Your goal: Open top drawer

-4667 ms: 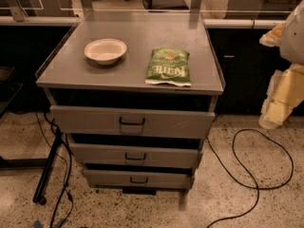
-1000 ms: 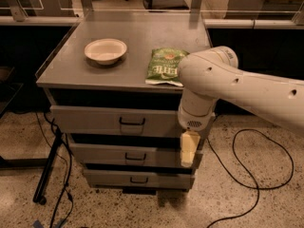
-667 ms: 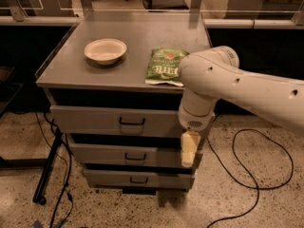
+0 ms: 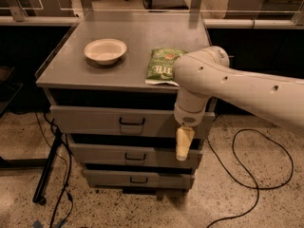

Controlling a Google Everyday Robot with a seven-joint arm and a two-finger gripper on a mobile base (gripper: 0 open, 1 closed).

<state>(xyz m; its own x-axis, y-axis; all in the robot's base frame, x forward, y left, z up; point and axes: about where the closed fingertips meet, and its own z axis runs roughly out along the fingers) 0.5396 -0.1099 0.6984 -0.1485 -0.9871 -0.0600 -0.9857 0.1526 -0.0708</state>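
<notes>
The top drawer (image 4: 90,120) is the widest grey front of three, just under the cabinet's top, with a small dark loop handle (image 4: 132,122) at its centre. It looks closed or nearly so, with a dark gap above it. My white arm (image 4: 247,91) reaches in from the right. My gripper (image 4: 184,144) hangs pointing down in front of the right end of the drawer front, well to the right of the handle and slightly below it. It holds nothing that I can see.
On the grey cabinet top (image 4: 137,37) lie a cream bowl (image 4: 105,50) and a green snack bag (image 4: 161,65). Two smaller drawers (image 4: 95,155) sit below. Black cables (image 4: 256,175) trail on the speckled floor at right, and a black stand leg (image 4: 47,170) is at left.
Since 4.7 s ago my arm has swung in from the right edge to in front of the drawers. Over the last second it has hardly moved. The drawers look unchanged.
</notes>
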